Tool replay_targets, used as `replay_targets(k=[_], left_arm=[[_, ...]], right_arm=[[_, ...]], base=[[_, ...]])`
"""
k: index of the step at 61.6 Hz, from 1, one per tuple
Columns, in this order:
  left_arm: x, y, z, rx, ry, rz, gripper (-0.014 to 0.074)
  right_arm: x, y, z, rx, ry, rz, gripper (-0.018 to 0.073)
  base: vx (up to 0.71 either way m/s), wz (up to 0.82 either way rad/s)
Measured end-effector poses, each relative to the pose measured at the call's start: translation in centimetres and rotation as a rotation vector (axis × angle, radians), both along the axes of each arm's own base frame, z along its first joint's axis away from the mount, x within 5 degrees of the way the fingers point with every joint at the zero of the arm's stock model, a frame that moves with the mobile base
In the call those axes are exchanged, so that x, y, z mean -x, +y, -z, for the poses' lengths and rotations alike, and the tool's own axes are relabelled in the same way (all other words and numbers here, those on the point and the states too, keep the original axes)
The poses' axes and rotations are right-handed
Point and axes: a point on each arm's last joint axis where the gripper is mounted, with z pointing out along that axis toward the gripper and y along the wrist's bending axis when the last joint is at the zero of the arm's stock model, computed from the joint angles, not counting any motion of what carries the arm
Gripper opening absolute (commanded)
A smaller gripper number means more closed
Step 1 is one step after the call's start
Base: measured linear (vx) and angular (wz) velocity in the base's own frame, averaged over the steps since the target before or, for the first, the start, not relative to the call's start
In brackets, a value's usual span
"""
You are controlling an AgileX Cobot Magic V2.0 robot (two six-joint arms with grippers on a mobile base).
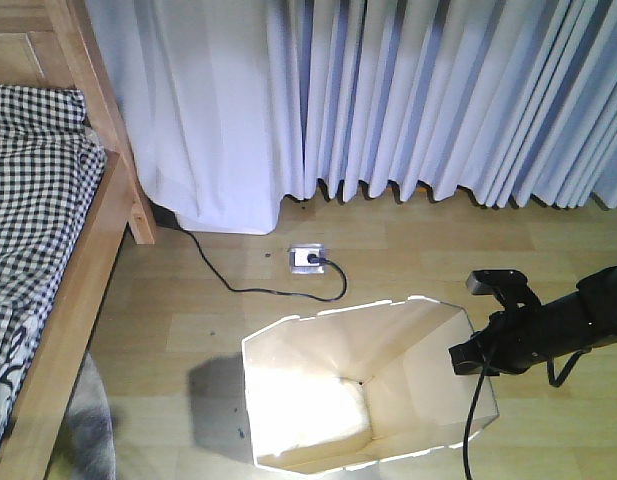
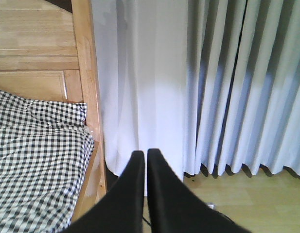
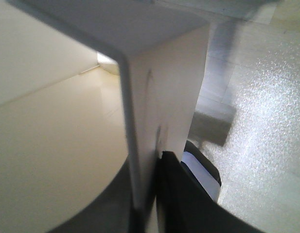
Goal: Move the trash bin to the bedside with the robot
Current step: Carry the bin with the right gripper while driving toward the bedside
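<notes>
My right gripper [image 3: 152, 194] is pinching the trash bin [image 1: 328, 395] wall, left gripper [image 2: 146, 162] closed empty. Next I'd drag it left toward the bedside [image 1: 83, 270].

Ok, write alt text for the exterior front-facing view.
A cream, faceted plastic trash bin with no lid stands on a pale wooden floor, its right rim held by the right hand of a slim black arm. A light wooden bed with black-and-white checked bedding runs along the left, and white pleated curtains hang behind.
</notes>
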Motion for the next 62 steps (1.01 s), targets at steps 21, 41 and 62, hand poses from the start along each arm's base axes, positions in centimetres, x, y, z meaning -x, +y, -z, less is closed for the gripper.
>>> replay_targets(k=[21,41,62], left_arm=[[0.0,0.0,0.0,0.0,0.0,0.0,-0.0006],[0.0,0.0,0.0,0.0,0.0,0.0,-0.0006],[0.0,0.0,0.0,0.0,0.0,0.0,-0.0006]], right_arm=[[0.0,0.0,0.0,0.0,0.0,0.0,-0.0004],[0.0,-0.01,0.0,0.001,0.0,0.0,-0.0004],[0.0,0.0,0.0,0.0,0.0,0.0,-0.0004]], base=[[0.18,-0.01],[0.19,0.01],[0.13,0.01]])
